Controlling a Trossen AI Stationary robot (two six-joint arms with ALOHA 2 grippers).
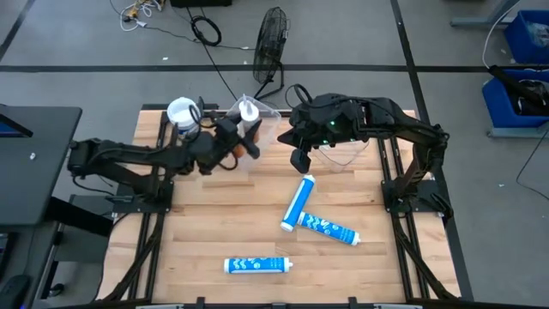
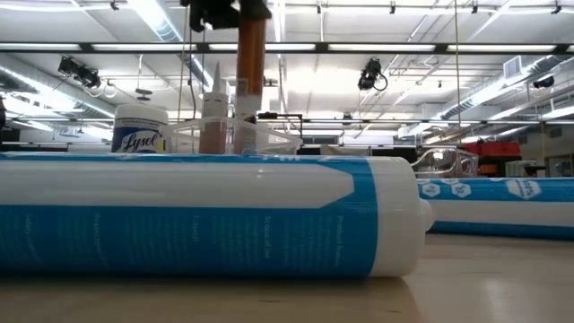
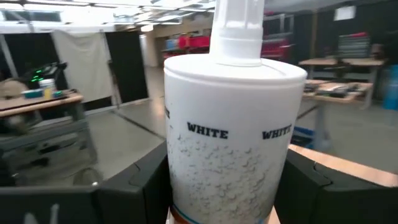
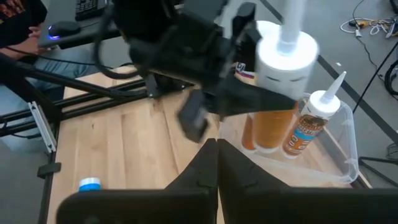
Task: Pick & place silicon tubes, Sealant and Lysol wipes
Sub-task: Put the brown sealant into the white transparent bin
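Note:
My left gripper is shut on a slim orange-brown tube with a white top end and nozzle. It holds the tube upright over the clear plastic bin at the table's far edge. A second orange-brown tube stands in that bin. The Lysol wipes canister, white with a blue label, stands left of the bin and also shows in the low view. My right gripper is shut and empty, right of the bin above the table. My left gripper pinches the tube's upper body, just below its white top end, between its two fingers. The fingers come level from the table's left side and lie across the tube. The tube stands upright, its lower end above the bin's walls.
Three blue-and-white tubes lie on the wooden table: one and another cross near the middle right, and a third lies by the near edge, filling the low view. A person sits beyond the table's left side.

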